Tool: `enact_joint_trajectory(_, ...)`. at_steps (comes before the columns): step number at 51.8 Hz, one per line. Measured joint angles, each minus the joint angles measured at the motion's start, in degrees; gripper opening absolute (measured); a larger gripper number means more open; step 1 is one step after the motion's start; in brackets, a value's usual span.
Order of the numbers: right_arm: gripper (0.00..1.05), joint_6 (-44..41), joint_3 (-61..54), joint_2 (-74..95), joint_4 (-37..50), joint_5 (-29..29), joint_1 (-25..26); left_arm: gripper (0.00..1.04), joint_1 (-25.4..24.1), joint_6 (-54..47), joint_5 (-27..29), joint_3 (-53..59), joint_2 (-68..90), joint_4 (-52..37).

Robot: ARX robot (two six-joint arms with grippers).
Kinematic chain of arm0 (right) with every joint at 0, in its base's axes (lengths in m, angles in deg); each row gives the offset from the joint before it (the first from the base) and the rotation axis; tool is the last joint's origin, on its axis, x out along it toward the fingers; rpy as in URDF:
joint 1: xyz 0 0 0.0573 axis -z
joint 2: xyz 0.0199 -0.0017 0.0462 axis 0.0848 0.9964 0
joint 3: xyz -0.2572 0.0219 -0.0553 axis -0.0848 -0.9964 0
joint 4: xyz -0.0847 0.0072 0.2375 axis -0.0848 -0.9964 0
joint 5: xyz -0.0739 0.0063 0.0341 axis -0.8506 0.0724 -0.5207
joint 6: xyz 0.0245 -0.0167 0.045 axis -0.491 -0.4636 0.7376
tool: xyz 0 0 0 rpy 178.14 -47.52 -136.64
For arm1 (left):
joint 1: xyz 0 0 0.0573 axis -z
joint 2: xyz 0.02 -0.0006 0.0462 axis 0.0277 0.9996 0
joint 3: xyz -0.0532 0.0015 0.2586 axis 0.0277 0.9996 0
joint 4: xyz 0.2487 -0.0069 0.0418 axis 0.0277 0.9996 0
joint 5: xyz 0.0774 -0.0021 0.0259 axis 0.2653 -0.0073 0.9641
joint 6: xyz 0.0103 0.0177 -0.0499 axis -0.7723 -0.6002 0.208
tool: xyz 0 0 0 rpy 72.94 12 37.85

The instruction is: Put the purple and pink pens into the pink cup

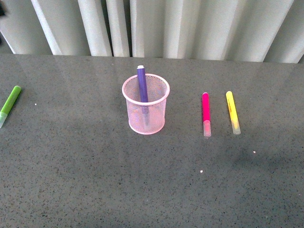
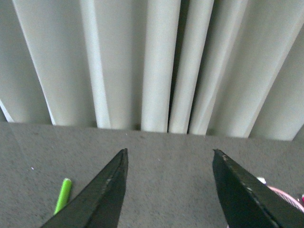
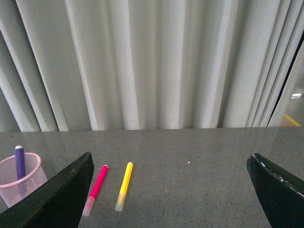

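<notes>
Our left gripper (image 2: 170,151) shows at the bottom of its wrist view, jaws about half open and closing; our right gripper (image 3: 172,154) gapes wide. At the centre of the front view the pink cup (image 1: 152,118) stands upright on the grey table (image 1: 142,190), with the purple pen (image 1: 141,83) leaning inside it. Right of centre the pink pen (image 1: 206,111) lies flat, apart from the cup, next to a yellow marker (image 1: 232,110). We see a green marker (image 1: 10,102) at the left edge.

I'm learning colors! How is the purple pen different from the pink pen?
The purple pen stands nearly upright in the pink cup; the pink pen lies flat on the table, outside it. The purple pen's body is purple, the pink pen's magenta. Both are slim markers.
</notes>
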Motion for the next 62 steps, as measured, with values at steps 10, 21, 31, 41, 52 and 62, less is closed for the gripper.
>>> enact_joint_trajectory(10, 0.98, 0.0, 0.0, 0.0, 0.0, 0.1, 0.0, 0.21, -4.0, -1.5, -4.0, 8.1, -5.9, -2.7)
enact_joint_trajectory(21, 0.98, 0.0, 0.0, 0.0, 0.0, 0.0, 0.0, 0.04, -6.9, -2.0, -7.0, 12.1, -15.3, 2.2)
enact_joint_trajectory(31, 0.98, 0.0, 0.0, 0.0, 0.0, 0.0, 0.0, 0.04, -8.9, -2.1, -8.7, 14.6, -23.3, 8.0)
enact_joint_trajectory(41, 0.98, 0.0, 0.0, 0.0, 0.0, 0.1, 0.0, 0.04, -13.6, -2.1, -14.1, 16.2, -32.1, 15.0)
enact_joint_trajectory(52, 0.98, 0.0, 0.0, 0.0, 0.0, 0.1, 0.0, 0.04, -14.6, -2.1, -14.3, 17.3, -43.0, 24.4)
enact_joint_trajectory(62, 0.98, 0.0, 0.0, 0.0, 0.0, 0.0, 0.0, 0.04, -14.6, -2.1, -14.3, 17.3, -49.9, 30.7)
